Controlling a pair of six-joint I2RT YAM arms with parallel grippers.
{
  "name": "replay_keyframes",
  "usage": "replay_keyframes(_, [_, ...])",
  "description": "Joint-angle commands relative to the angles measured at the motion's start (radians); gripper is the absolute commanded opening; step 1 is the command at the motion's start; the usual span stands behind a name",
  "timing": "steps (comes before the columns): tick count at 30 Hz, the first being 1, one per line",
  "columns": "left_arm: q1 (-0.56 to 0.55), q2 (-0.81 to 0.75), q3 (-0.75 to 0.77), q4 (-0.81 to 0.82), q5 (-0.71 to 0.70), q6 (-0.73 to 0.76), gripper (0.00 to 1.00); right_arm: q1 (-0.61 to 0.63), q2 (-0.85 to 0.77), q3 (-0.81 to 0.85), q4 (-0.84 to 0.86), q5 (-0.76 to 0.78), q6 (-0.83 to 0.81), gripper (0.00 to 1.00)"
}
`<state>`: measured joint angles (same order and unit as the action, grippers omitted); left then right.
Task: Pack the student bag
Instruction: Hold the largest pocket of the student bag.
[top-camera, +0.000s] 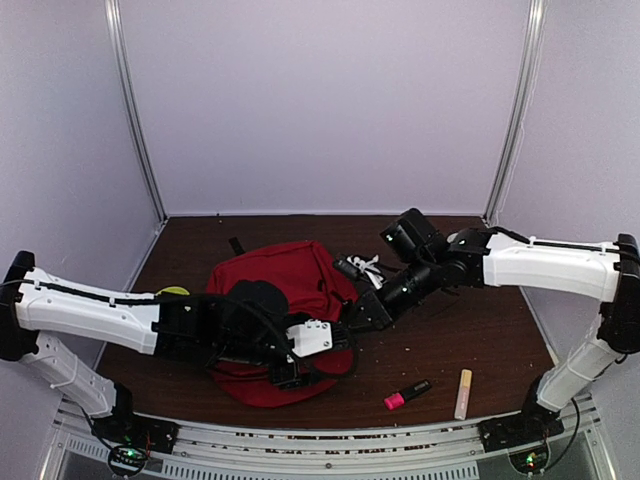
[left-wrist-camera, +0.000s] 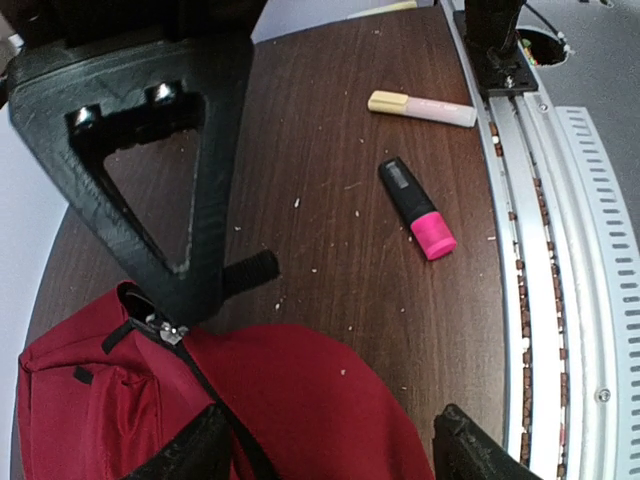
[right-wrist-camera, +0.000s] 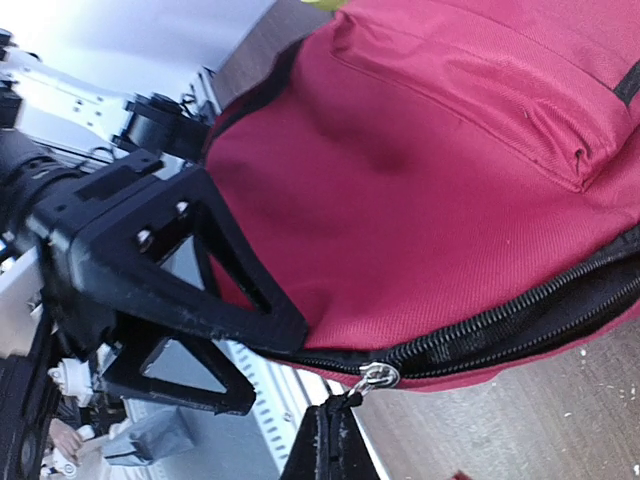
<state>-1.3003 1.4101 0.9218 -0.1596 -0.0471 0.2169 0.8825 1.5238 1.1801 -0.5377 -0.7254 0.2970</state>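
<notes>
One zipper pull hides in clenched right pincer; left pincer gapes over bag.

We see a pink-capped black marker lying on the dark wooden table. Right of it, near but apart, lies a cream marker. Pale specks dot the wood around it.

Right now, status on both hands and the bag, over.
Left hand open over student bag. Right hand shut on zipper pull. Pink highlighter, yellow highlighter loose on table, unpacked.
</notes>
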Motion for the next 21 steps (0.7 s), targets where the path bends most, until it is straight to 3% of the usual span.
replay_keyframes(1, [0.001,-0.115,-0.085,0.127,0.076,-0.002,0.70,0.008,-0.088,-0.039,0.119,-0.073,0.089,0.00])
replay_keyframes(9, [-0.001,-0.035,-0.016,-0.096,-0.097,-0.061,0.68,0.025,-0.084,-0.062,0.173,-0.092,0.123,0.00])
replay_keyframes(12, [-0.002,-0.010,0.008,-0.119,-0.149,-0.049,0.49,0.023,-0.088,-0.048,0.131,-0.072,0.090,0.00])
replay_keyframes(15, [-0.002,-0.024,-0.007,-0.109,-0.172,-0.044,0.05,0.001,-0.087,-0.030,0.060,-0.024,0.031,0.00])
replay_keyframes(16, [-0.002,-0.033,-0.014,-0.107,-0.169,-0.044,0.00,-0.017,-0.083,-0.026,0.030,0.003,0.010,0.00])
replay_keyframes(21, [-0.006,-0.094,-0.056,-0.130,-0.077,-0.044,0.00,-0.155,-0.049,0.006,-0.122,0.240,-0.103,0.00])
